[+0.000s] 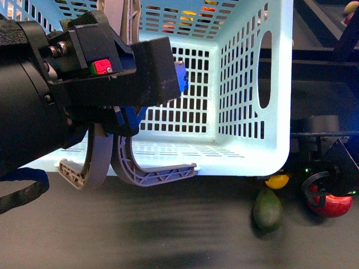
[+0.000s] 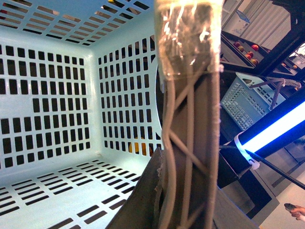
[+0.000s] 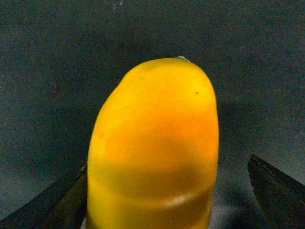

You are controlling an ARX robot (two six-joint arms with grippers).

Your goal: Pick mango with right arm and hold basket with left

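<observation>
Looming closest, the left gripper (image 1: 165, 73) clamps the tipped basket (image 1: 252, 84) by its handle (image 2: 190, 143). Beside the basket's corner, the right gripper (image 3: 167, 167) gapes around the mango (image 3: 155, 138) on the table (image 1: 168, 235). Its length runs between the fingers (image 3: 276, 191), tip pointing away from the wrist.

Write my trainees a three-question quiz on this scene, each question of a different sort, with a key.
1. True or false: the right tool is shut on the mango.
2. Relative to the basket, the avocado lies: A) inside; B) outside, on the table; C) between the right tool's fingers.
3. Which basket part runs close past the left wrist camera?
Key: 1 false, one finger stands clear; 2 B; 3 a handle.
</observation>
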